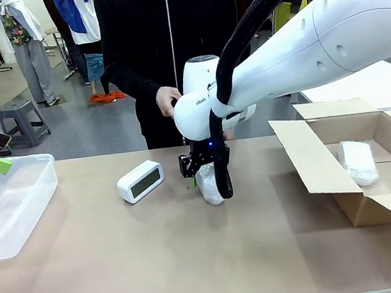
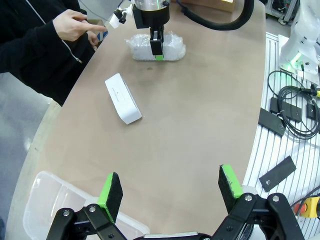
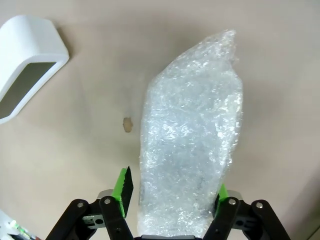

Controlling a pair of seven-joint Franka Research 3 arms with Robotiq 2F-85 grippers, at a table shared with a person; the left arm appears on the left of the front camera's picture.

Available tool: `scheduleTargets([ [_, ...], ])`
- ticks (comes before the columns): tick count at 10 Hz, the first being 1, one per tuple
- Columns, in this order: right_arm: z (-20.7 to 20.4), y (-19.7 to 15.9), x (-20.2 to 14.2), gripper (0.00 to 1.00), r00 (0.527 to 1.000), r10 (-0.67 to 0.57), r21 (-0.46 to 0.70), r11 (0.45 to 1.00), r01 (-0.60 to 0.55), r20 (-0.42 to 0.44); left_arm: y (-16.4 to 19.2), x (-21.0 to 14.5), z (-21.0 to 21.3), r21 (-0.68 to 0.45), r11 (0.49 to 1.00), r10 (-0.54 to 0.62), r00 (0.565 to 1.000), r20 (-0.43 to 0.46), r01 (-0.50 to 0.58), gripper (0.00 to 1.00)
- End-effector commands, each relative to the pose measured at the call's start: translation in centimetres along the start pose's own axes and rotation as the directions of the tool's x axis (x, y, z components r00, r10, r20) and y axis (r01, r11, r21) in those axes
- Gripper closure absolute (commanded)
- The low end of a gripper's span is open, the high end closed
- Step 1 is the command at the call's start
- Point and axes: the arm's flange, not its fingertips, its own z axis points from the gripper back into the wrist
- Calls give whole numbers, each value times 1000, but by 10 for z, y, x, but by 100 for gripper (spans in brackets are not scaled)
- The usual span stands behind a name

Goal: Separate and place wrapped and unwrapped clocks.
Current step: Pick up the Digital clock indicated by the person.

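**Right gripper.** The right gripper (image 1: 208,181) is clamped on an oblong bundle in white bubble wrap (image 1: 210,189), with one green pad at each long side.

**Gripped item.** The oblong bundle (image 3: 192,130) lies on the tan table (image 1: 123,259) near its middle. The wrap is crinkled and cloudy white. It is broad at the gripper end and narrows to a loose peak at the far end. What is inside cannot be made out.

**Other task items.**
- A bare white rounded-rectangle digital clock with dark screen (image 1: 141,181) rests on the table on the robot's left of the bundle, near it but apart.
- A second bubble-wrapped bundle (image 1: 358,161) lies inside the open brown cardboard box (image 1: 309,162) at the robot's right.

**Left gripper.** The left gripper (image 2: 170,186) hangs over the clear plastic tub (image 1: 20,207) at the table's left end. Its jaws are spread wide and hold nothing.

**Clearance.**
- The box's near flap stands raised between the gripped bundle and the box interior.
- Bare tabletop lies between the clock and the tub, and along the whole near edge.
- A person's hand (image 1: 167,100) is at the far edge behind the right arm, touching nothing on the table.
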Motion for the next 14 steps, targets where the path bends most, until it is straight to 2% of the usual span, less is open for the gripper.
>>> scheduleTargets([
  [1,-2,-2,10,53,998,-56,-54,997,57,16,2,-1,0,-17,1000,-13,1000,14,13,0],
  [2,-4,-4,14,41,998,-61,-47,997,61,8,2,-1,0,-17,1000,-13,1000,14,13,0],
  [3,-5,-4,15,71,998,-57,-42,997,57,8,2,-1,0,-17,1000,-13,1000,14,13,0],
  [4,-4,-3,15,60,998,-55,-38,998,55,10,2,-1,0,-17,1000,-13,1000,14,13,0],
  [5,-4,-3,15,89,998,-56,-33,998,56,6,2,-1,0,-17,1000,-13,1000,14,13,0],
  [6,-3,-2,15,78,998,-56,-35,998,56,3,2,-1,0,-17,1000,-13,1000,14,13,0],
  [7,0,1,11,100,999,-36,-40,999,36,22,2,-1,0,-17,1000,-13,1000,14,13,0],
  [9,29,9,4,100,998,-52,-52,997,53,19,2,-1,0,-17,1000,-13,1000,14,13,0],
  [12,112,21,-37,100,997,-12,-39,999,15,77,2,-1,0,-17,1000,-13,1000,14,13,0],
  [14,164,40,-78,100,985,27,-51,999,-19,168,2,-1,0,-17,1000,-13,1000,14,13,0],
])
